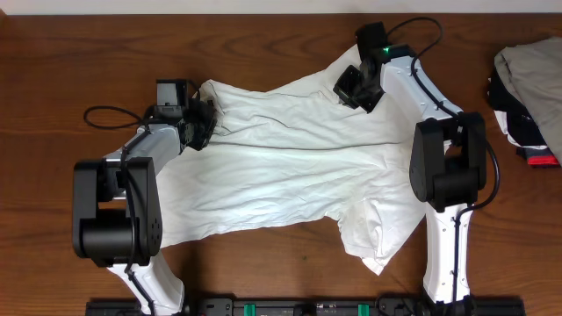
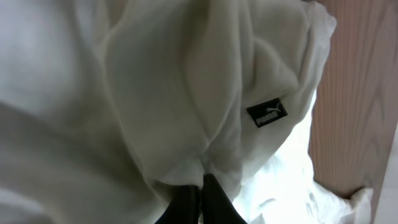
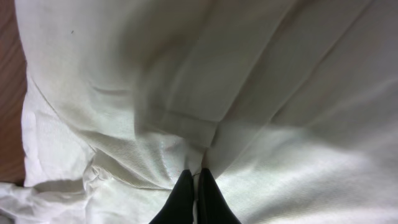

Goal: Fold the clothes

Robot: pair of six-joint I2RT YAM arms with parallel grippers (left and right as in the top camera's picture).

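The white T-shirt (image 1: 290, 167) lies spread and wrinkled across the middle of the wooden table, chest lettering not visible. My left gripper (image 1: 207, 118) is shut on its far left edge; the left wrist view shows the black fingertips (image 2: 200, 186) pinching bunched cloth near a small black PUMA tag (image 2: 267, 113). My right gripper (image 1: 349, 88) is shut on the far right part of the shirt; the right wrist view shows its fingertips (image 3: 195, 180) closed on a fold by a hem (image 3: 186, 127).
A heap of beige-grey, black and red garments (image 1: 531, 88) lies at the table's right edge. Bare wood (image 1: 53, 70) surrounds the shirt. Both arm bases stand at the near edge.
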